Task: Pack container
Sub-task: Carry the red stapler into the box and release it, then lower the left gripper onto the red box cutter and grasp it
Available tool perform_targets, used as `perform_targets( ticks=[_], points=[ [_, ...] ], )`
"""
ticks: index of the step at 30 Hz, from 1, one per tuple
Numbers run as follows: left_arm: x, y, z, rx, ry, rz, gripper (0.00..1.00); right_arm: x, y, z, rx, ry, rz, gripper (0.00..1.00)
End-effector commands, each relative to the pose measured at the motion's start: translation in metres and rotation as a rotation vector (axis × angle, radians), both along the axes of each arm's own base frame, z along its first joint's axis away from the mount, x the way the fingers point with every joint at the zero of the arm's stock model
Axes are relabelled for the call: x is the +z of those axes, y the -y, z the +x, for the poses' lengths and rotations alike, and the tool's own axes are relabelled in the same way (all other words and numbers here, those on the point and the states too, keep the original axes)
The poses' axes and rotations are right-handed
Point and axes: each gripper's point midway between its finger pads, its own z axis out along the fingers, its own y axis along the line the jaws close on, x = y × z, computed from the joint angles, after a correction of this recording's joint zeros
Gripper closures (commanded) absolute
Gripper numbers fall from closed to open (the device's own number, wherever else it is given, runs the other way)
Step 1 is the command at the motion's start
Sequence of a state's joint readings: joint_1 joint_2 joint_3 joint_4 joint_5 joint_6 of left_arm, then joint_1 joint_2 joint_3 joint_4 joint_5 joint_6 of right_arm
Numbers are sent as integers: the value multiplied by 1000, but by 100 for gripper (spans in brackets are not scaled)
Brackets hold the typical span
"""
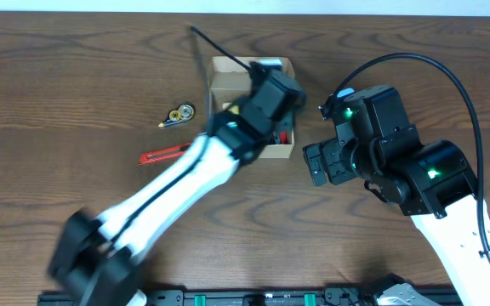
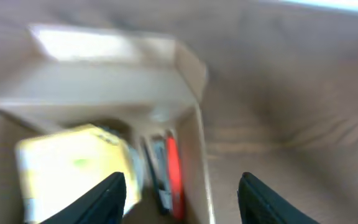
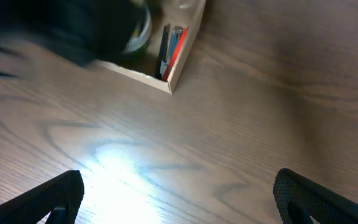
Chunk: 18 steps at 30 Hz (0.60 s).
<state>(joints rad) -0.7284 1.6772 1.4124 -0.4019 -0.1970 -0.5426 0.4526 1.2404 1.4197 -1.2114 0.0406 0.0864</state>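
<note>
right gripper point(image 3: 179, 176): mine, jaws spread wide, nothing between them. It hangs over bare table point(image 1: 75, 68) just right of the container's near right corner. My wrist view shows the two finger ends.
red cutter point(image 1: 164, 154): one, flat on the table left of the middle, apart from the container.
small yellow-black item point(image 1: 179, 114): one, further back than the cutter. Too small to identify.
container point(image 1: 226, 85): one tan box near the middle of the table's far edge, top open. My left arm point(image 1: 202, 166) covers most of its right half from overhead.
contents: blurred. One yellow block point(image 2: 73, 171) and separate black, blue and red items point(image 2: 169, 174) along the right wall. Cannot tell if there is more.
left gripper point(image 2: 183, 177): mine, fingers moderately apart, gripping nothing. One finger is above the box, the other outside over the table, with the right wall below, between them. The view is smeared.
flap point(image 2: 104, 46): one pale flap on the container's far side, angle unclear.
</note>
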Motion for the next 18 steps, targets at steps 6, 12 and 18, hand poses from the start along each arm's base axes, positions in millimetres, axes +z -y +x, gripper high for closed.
perform_targets(
  ticks=[6, 12, 18],
  points=[
    [44, -150, -4, 292, -17, 160, 42, 2, 2, -1, 5, 10, -3, 1],
    [10, -192, 0, -11, -123, 411, 38, 2, 3, -1, 4, 10, -3, 1],
    [-33, -193, -15, -460, -229, 469, 31, 2, 2, -1, 5, 10, -3, 1]
  ],
)
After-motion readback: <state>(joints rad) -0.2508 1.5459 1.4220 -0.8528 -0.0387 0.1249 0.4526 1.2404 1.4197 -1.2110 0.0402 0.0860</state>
